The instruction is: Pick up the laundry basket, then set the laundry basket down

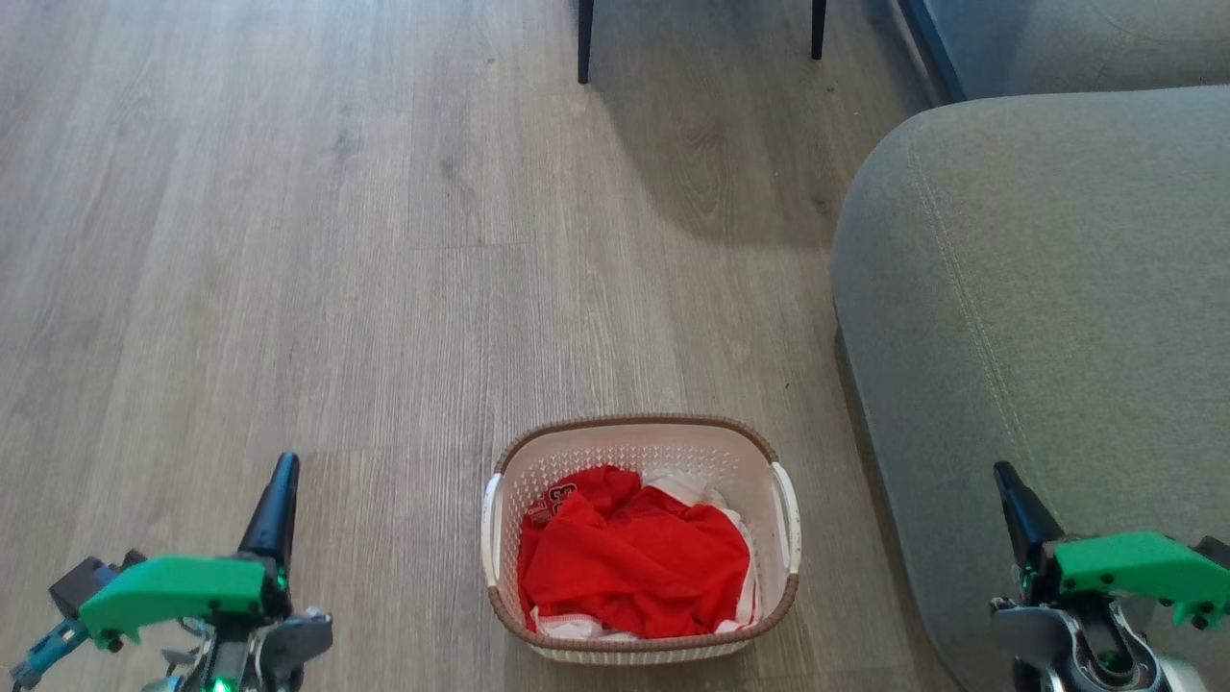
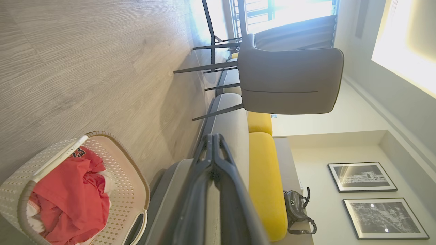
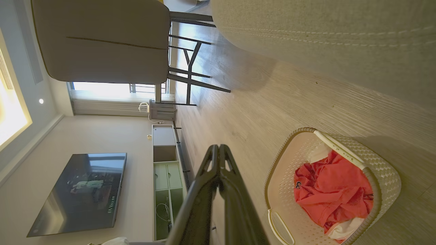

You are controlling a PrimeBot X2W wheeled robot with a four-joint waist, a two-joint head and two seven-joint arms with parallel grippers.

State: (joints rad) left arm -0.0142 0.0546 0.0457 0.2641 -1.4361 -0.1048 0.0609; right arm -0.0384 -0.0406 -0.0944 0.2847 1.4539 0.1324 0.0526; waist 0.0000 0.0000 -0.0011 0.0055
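The laundry basket (image 1: pixel 646 448) stands on the wood floor low in the head view's middle, cream with a brown rim and white side handles, holding red and white clothes. It also appears at the lower left of the left wrist view (image 2: pixel 131 185) and the lower right of the right wrist view (image 3: pixel 385 172). My left gripper (image 1: pixel 281 481) is well to the basket's left, fingertips together and holding nothing. Out on the basket's other side, in front of the sofa, my right gripper (image 1: pixel 1004 476) is shut and empty too. Both wrist views show their fingers pressed together, left (image 2: pixel 214 137) and right (image 3: pixel 218 148).
A grey sofa (image 1: pixel 1047 317) fills the right side, close to the basket's right handle. Dark chair legs (image 1: pixel 584 43) stand at the far end of the floor. The left wrist view shows a grey chair (image 2: pixel 289 81) and yellow cushions (image 2: pixel 265 183); the right wrist view shows a TV (image 3: pixel 81 190).
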